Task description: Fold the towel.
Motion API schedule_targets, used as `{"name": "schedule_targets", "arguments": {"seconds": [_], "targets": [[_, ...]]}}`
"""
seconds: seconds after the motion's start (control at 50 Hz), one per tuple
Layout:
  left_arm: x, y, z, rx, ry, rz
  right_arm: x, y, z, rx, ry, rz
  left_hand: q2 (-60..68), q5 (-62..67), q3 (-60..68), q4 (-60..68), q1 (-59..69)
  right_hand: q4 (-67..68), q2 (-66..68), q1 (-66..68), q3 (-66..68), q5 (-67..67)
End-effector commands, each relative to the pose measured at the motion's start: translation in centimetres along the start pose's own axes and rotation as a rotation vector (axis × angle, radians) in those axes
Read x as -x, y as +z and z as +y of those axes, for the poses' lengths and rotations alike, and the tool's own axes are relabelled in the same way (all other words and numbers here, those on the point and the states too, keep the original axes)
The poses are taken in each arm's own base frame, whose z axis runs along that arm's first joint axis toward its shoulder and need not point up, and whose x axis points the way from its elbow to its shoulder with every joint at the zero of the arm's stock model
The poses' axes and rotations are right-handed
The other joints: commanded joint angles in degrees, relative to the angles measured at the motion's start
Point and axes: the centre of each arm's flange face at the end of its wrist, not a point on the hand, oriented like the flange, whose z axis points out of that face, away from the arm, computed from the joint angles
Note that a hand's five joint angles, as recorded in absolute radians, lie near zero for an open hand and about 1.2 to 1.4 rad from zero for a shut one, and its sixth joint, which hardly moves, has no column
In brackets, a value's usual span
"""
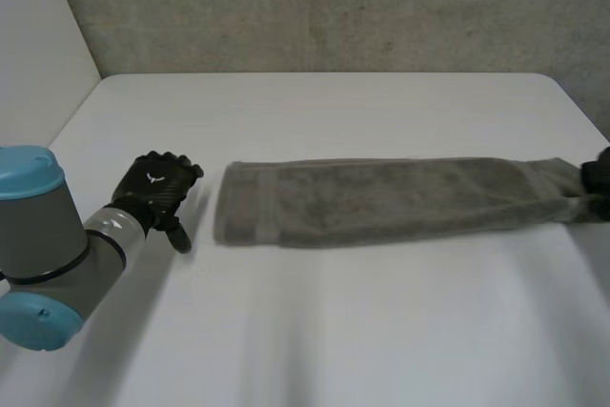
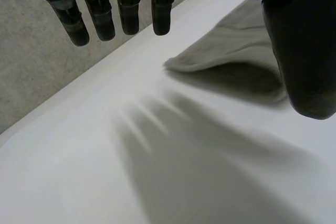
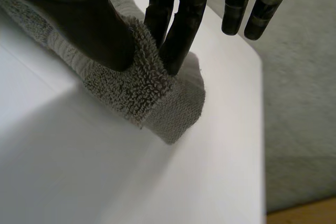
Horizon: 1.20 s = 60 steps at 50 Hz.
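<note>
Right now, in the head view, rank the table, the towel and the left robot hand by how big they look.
1. table: largest by far.
2. towel: a long strip laid across the table.
3. left robot hand: smallest.
None of these look close enough in size to leave the order unsure.

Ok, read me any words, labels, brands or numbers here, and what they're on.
No words or numbers can be read.
The left hand bears a small white emblem on its back: a shape, not letters.
The towel and the table show no label or print.
</note>
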Motion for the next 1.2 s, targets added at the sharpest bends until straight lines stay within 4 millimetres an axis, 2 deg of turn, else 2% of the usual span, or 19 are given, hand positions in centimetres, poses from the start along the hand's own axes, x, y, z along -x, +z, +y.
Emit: {"name": "schedule_targets", "arguments": {"seconds": [0.02, 0.12, 0.18, 0.2, 0.24, 0.26, 0.3, 0.36, 0.4, 0.42, 0.46, 0.52, 0.56, 0.58, 0.62, 0.68, 0.78, 0.92, 1.2], "targets": [[0.3, -0.2, -0.5, -0.014, 0.002, -0.010, -5.1, -0.9, -1.0, -0.030, -0.106, 0.133, -3.48, -2.60, -2.20, -2.69, -5.48, 1.74, 4.10, 6.31, 1.02, 4.30], [0.4, -0.3, -0.8, -0.023, 0.004, -0.013, -6.8, -2.4, -4.8, -0.137, -0.154, 0.189, -3.48, -2.60, -2.20, -2.69, -5.48, 1.74, 4.10, 6.31, 1.02, 4.30], [0.4, -0.3, -0.8, -0.023, 0.002, -0.015, -6.1, -3.7, -8.5, -0.256, -0.178, 0.163, -3.48, -2.60, -2.20, -2.69, -5.48, 1.74, 4.10, 6.31, 1.02, 4.30], [0.4, -0.3, -0.8, -0.023, 0.002, -0.015, -6.1, -3.7, -8.5, -0.257, -0.178, 0.163, -3.48, -2.60, -2.20, -2.69, -5.48, 1.74, 4.10, 6.31, 1.02, 4.30], [0.4, -0.3, -0.8, -0.025, 0.003, -0.016, -2.8, -4.9, -12.8, -0.390, -0.171, 0.076, -3.48, -2.60, -2.20, -2.69, -5.48, 1.74, 4.10, 6.31, 1.02, 4.30], [0.3, -0.3, -0.9, -0.027, 0.004, -0.015, -2.8, -4.9, -12.9, -0.391, -0.171, 0.076, -3.48, -2.60, -2.20, -2.69, -5.48, 1.74, 4.10, 6.31, 1.02, 4.30], [0.3, -0.3, -0.9, -0.029, 0.004, -0.014, 1.8, -5.9, -15.8, -0.482, -0.156, -0.047, -3.48, -2.60, -2.20, -2.69, -5.48, 1.74, 4.10, 6.31, 1.02, 4.30], [0.3, -0.3, -1.0, -0.029, 0.005, -0.016, 4.4, -6.4, -17.0, -0.520, -0.156, -0.111, -3.48, -2.60, -2.20, -2.69, -5.48, 1.74, 4.10, 6.31, 1.02, 4.30], [0.3, -0.3, -1.0, -0.032, 0.005, -0.018, 10.6, -8.0, -19.3, -0.616, -0.182, -0.249, -3.48, -2.60, -2.20, -2.69, -5.48, 1.74, 4.10, 6.31, 1.02, 4.30], [0.4, -0.2, -1.1, -0.036, 0.006, -0.019, 10.6, -8.0, -19.3, -0.616, -0.182, -0.250, -3.48, -2.60, -2.20, -2.69, -5.48, 1.74, 4.10, 6.31, 1.02, 4.30], [0.4, -0.2, -1.1, -0.039, 0.006, -0.022, 17.6, -9.2, -20.4, -0.702, -0.210, -0.395, -3.65, -2.77, -2.20, -2.69, -5.65, 1.74, 4.10, 6.31, 1.02, 4.30], [0.5, -0.2, -1.2, -0.042, 0.007, -0.026, 20.2, -9.8, -20.5, -0.728, -0.218, -0.446, -3.65, -2.77, -2.20, -2.69, -5.65, 1.74, 4.10, 6.31, 1.02, 4.30], [0.6, -0.1, -1.2, -0.043, 0.006, -0.028, 24.6, -10.5, -20.0, -0.752, -0.233, -0.529, -3.65, -2.77, -2.20, -2.69, -5.65, 1.74, 4.10, 6.31, 1.02, 4.30], [0.6, -0.1, -1.2, -0.043, 0.005, -0.028, 24.6, -10.5, -20.0, -0.752, -0.233, -0.529, -3.48, -2.60, -2.20, -2.69, -5.48, 1.74, 4.10, 6.31, 1.02, 4.30], [0.6, -0.1, -1.1, -0.041, 0.005, -0.028, 28.1, -10.5, -18.3, -0.728, -0.241, -0.603, -3.48, -2.60, -2.20, -2.69, -5.48, 1.74, 4.10, 6.31, 1.02, 4.30], [0.6, -0.1, -1.1, -0.041, 0.000, -0.028, 30.8, -10.2, -16.8, -0.697, -0.251, -0.644, -3.65, -2.77, -2.20, -2.69, -5.65, 1.74, 4.10, 6.31, 1.02, 4.30], [0.4, -0.1, -1.1, -0.040, -0.001, -0.022, 32.4, -9.0, -15.1, -0.641, -0.256, -0.645, -3.65, -2.77, -2.20, -2.69, -5.65, 1.74, 4.10, 6.31, 1.02, 4.30], [0.3, -0.1, -1.0, -0.036, -0.001, -0.019, 32.5, -8.5, -14.9, -0.627, -0.253, -0.626, -3.65, -2.77, -2.20, -2.69, -5.65, 1.74, 4.10, 6.31, 1.02, 4.30], [0.3, -0.1, -1.6, -0.056, -0.016, -0.019, 30.1, -9.8, -18.1, -0.699, -0.234, -0.567, -3.65, -2.77, -2.20, -2.69, -5.65, 1.74, 4.10, 6.31, 1.02, 4.30]]}}
